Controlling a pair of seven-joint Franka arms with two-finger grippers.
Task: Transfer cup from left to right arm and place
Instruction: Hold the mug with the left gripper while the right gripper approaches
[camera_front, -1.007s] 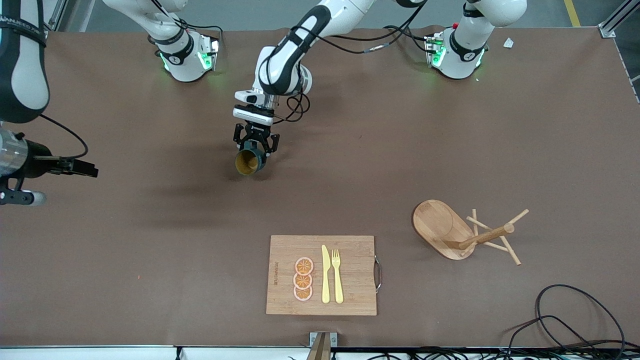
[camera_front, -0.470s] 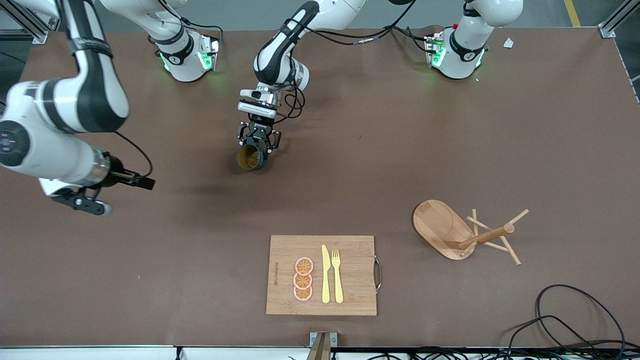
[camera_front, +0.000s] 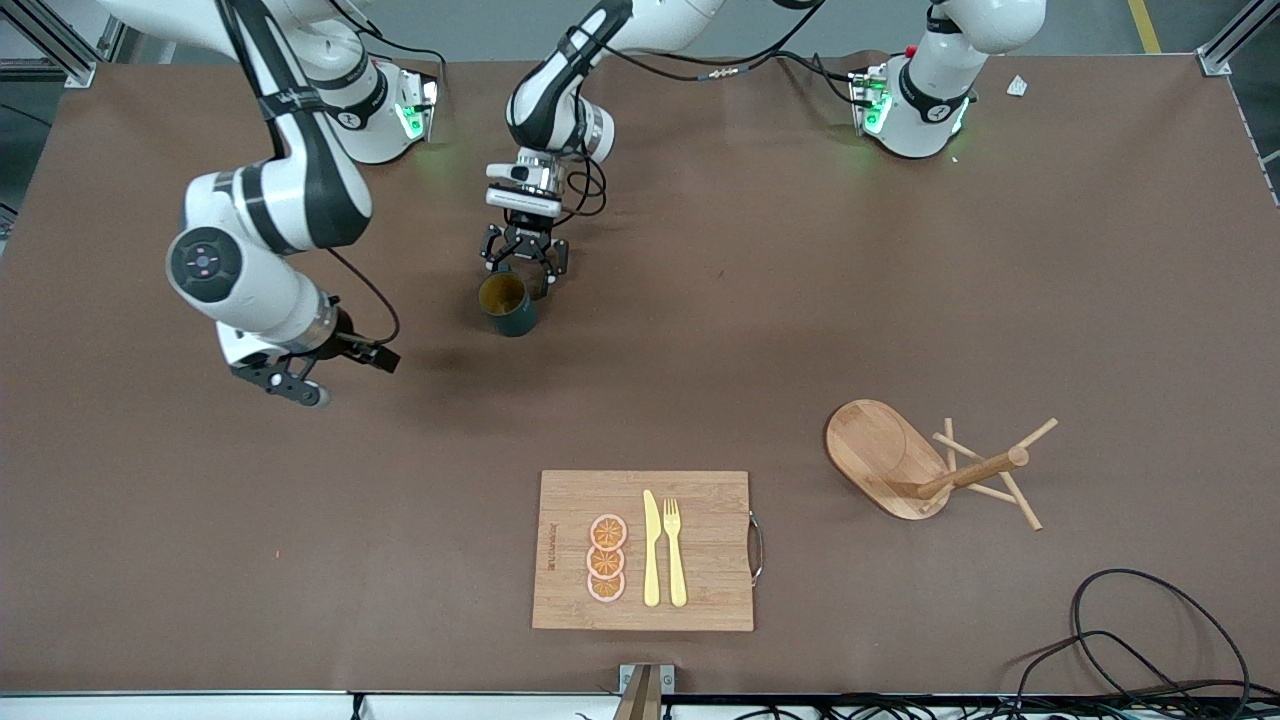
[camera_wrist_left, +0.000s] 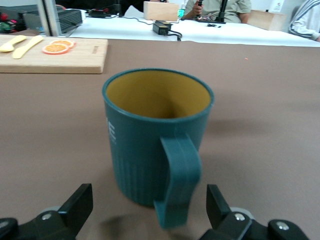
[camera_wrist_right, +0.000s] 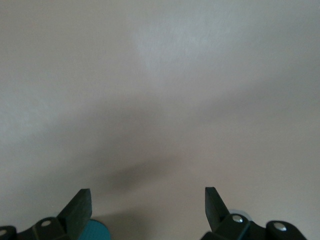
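The cup (camera_front: 507, 305), dark teal with a tan inside, stands upright on the brown table toward the right arm's end of the middle. In the left wrist view the cup (camera_wrist_left: 150, 130) has its handle turned toward the camera. My left gripper (camera_front: 524, 268) is open just beside the cup, on the side nearer the bases. The handle sits between the spread fingers of that gripper (camera_wrist_left: 148, 189) without touching them. My right gripper (camera_front: 285, 385) hangs open and empty over bare table, toward its own end from the cup. The right wrist view of it (camera_wrist_right: 146, 191) shows mostly tabletop, with a bit of the cup at the bottom.
Nearer the front camera lies a wooden cutting board (camera_front: 700, 500) with orange slices (camera_front: 606, 560), a yellow knife (camera_front: 651, 550) and a fork (camera_front: 675, 555). A wooden mug rack (camera_front: 875, 450) stands upright toward the left arm's end. Black cables (camera_front: 1150, 630) curl at the near corner.
My left gripper opened and let go of the cup, which went from tilted in the grip to upright on the table. The right arm swung in toward the cup.
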